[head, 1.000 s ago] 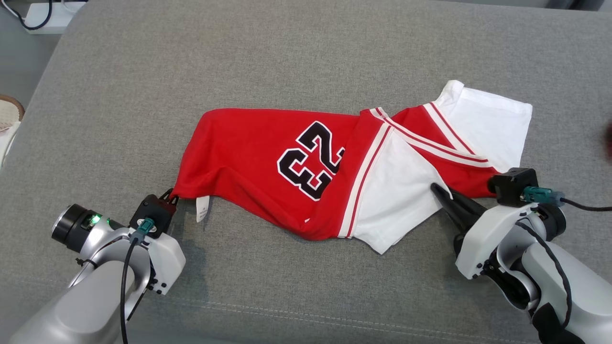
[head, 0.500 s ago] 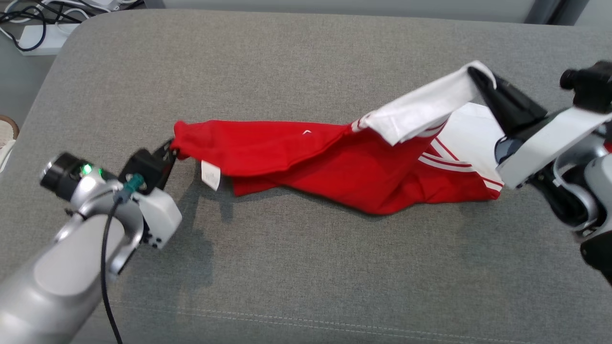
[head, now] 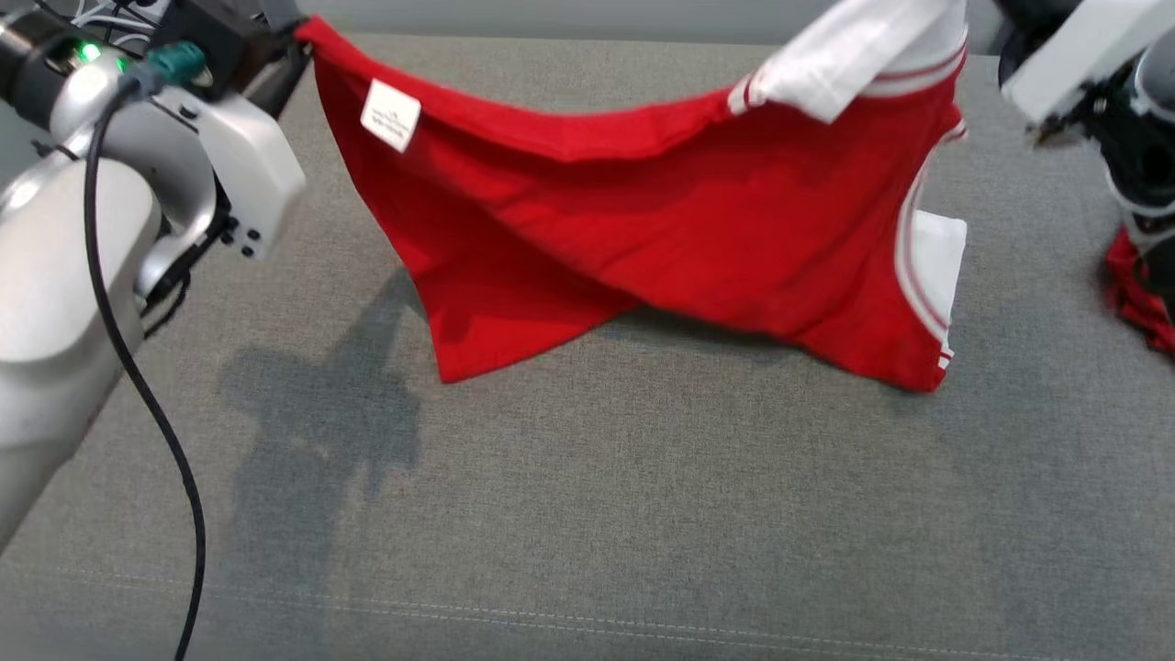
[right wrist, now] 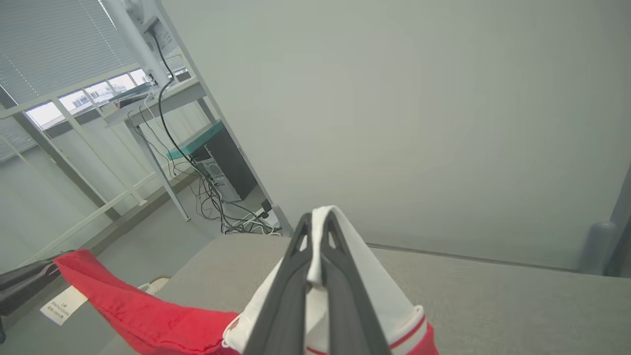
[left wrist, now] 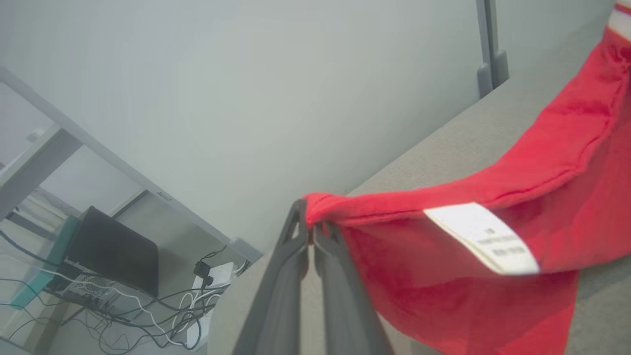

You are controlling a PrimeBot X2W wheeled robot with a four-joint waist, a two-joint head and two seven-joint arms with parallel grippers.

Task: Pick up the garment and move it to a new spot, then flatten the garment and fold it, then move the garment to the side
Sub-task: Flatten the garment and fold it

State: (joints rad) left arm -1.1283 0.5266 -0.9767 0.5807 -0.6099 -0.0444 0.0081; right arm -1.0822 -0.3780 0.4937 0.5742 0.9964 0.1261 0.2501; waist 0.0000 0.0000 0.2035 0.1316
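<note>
The left end effector (left wrist: 309, 231) is clenched on a red corner of the jersey (head: 661, 239). The right end effector (right wrist: 318, 234) is clenched on its white sleeve. The jersey hangs stretched between them over the grey cushion (head: 587, 514).

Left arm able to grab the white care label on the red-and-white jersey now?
Probably not: left gripper shut on a corner of the red-and-white jersey, holding it up; white care label hangs close beside, but releasing comes first.
</note>
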